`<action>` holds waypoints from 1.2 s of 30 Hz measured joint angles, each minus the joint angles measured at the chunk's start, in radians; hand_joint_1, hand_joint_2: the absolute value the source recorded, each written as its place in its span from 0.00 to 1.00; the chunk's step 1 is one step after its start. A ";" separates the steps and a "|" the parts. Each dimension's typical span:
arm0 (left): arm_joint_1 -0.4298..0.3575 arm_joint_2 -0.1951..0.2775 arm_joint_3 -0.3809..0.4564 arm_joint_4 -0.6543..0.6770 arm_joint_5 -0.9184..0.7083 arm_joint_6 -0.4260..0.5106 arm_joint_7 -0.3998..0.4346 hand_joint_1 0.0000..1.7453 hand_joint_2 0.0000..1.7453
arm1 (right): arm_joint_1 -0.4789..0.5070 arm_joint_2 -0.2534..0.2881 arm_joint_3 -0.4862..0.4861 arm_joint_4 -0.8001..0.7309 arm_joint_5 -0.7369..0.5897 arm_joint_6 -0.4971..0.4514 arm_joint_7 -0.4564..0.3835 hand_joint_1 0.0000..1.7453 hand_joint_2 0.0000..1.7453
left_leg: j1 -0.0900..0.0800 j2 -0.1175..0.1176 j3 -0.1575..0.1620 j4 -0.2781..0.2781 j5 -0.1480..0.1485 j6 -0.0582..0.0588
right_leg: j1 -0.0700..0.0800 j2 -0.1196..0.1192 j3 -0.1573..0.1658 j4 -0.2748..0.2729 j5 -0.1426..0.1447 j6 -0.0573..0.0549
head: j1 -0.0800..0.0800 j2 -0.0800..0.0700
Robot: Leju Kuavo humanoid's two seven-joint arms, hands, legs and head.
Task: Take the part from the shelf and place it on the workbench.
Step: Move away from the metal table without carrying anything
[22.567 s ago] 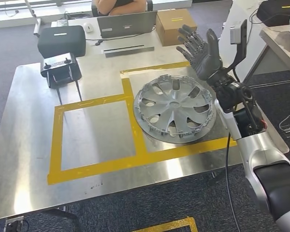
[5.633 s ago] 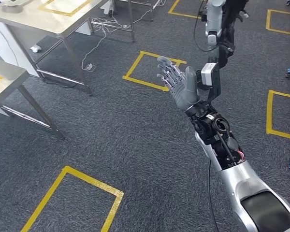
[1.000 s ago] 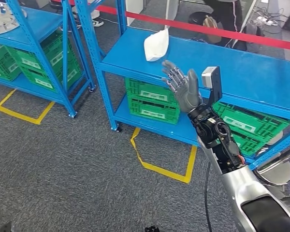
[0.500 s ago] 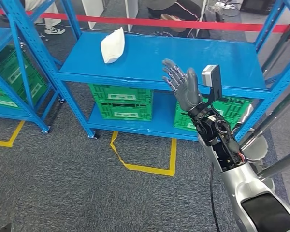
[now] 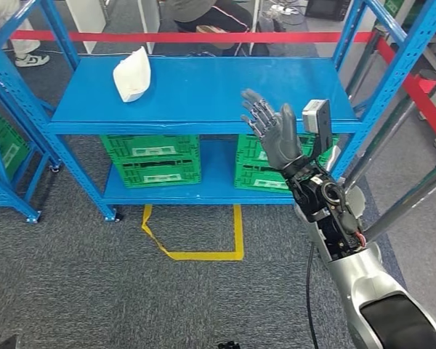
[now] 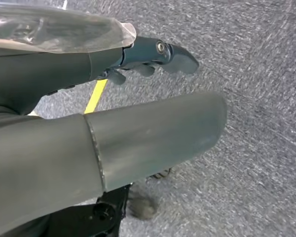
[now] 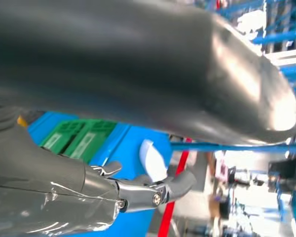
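A white part (image 5: 131, 74) lies on the upper level of the blue shelf (image 5: 216, 87), toward its left end; it shows as a white shape (image 7: 153, 160) in the right wrist view. My right hand (image 5: 272, 128) is raised in front of the shelf's right half, fingers spread and holding nothing, well to the right of the part. In the right wrist view the right hand's thumb (image 7: 176, 74) and fingers (image 7: 154, 190) are apart. My left hand (image 6: 101, 138) hangs over the grey carpet with its fingers extended and nothing in it.
Green crates (image 5: 150, 160) sit on the shelf's lower level. A yellow taped square (image 5: 196, 236) marks the carpet before the shelf. A red barrier tape (image 5: 205, 35) runs behind it, where a person (image 5: 205, 11) sits. Another blue rack (image 5: 7, 145) stands at left, metal poles (image 5: 402, 196) at right.
The camera has kept turning: the shelf and white part have slid leftward in the picture and now face me more squarely. My right hand stays raised and open.
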 joint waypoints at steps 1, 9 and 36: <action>0.002 -0.001 0.000 0.000 0.000 0.000 0.000 0.00 0.00 | 0.001 0.000 0.000 0.002 0.000 0.000 0.000 0.00 0.00 | 0.000 0.012 0.001 0.000 -0.001 -0.001 | -0.003 -0.003 -0.013 0.030 -0.004 0.003 | 0.001 0.000; 0.000 -0.001 0.000 0.000 0.000 0.000 0.000 0.00 0.00 | -0.005 0.001 0.000 0.006 0.000 0.001 -0.001 0.00 0.00 | -0.012 0.098 0.016 0.009 -0.020 -0.032 | 0.009 -0.072 0.140 -0.264 0.110 -0.021 | 0.000 0.000; -0.005 0.000 -0.002 0.000 -0.006 0.001 -0.001 0.00 0.00 | 0.012 0.011 -0.006 0.006 0.011 -0.018 -0.001 0.00 0.00 | -0.016 -0.019 -0.016 0.020 -0.006 -0.015 | 0.015 0.021 0.149 -0.277 0.112 -0.034 | -0.013 0.000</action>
